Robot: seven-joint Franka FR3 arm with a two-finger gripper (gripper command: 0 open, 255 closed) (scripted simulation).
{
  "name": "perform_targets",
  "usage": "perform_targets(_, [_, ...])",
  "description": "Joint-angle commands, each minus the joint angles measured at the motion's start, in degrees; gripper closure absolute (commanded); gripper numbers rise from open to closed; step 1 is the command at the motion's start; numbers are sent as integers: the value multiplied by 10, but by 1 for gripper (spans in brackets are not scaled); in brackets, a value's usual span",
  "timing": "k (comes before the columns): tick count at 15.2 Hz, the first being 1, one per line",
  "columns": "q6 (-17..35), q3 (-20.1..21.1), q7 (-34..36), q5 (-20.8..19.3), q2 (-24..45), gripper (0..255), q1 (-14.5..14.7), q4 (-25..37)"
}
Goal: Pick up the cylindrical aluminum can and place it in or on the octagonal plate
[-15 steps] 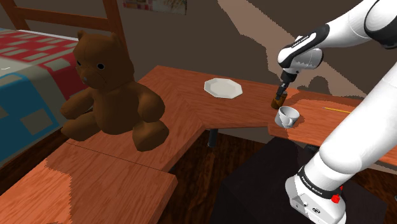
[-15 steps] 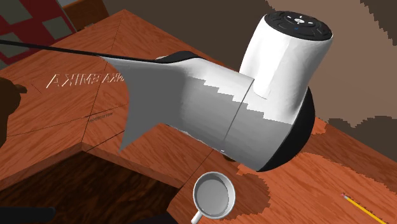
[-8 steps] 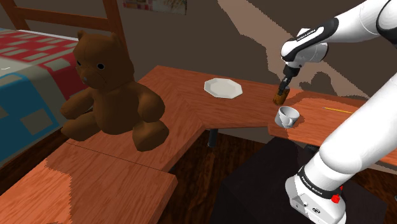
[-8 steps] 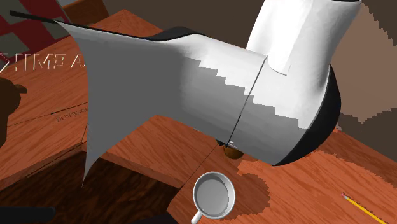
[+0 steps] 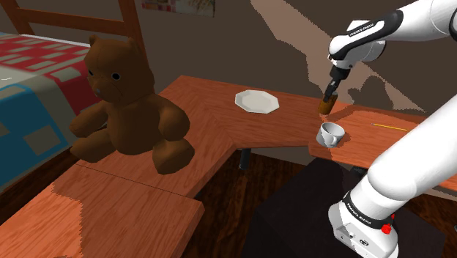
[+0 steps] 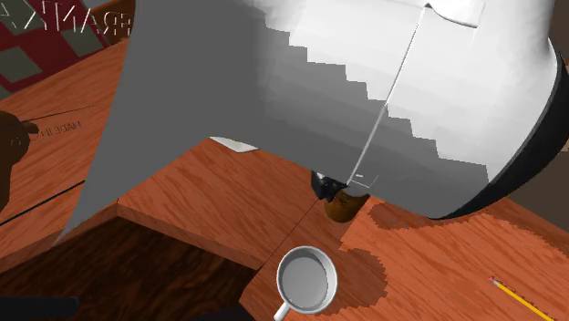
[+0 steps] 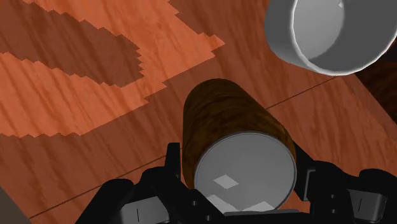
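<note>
The gripper (image 7: 238, 170) is clasping the brown can (image 7: 226, 118) near the grey mug (image 7: 331, 32), well apart from the white octagonal plate (image 5: 256, 101).

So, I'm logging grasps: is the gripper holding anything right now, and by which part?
Yes: the gripper clasps the brown can by its sides, near the grey-topped end.

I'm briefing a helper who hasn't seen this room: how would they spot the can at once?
Find the wooden table where the big brown teddy bear sits and follow it past the white plate towards the white arm. There the black pincer clasps the can: a small brown cylinder with a flat grey end, unlike the open grey mug beside it.
</note>
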Motion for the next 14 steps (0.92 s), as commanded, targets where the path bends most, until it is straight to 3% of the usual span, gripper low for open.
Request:
perform_targets(1, [-10, 2, 4, -3, -6, 255, 0, 4])
perform_targets(14, [-68, 63, 74, 102, 180, 255, 59, 224])
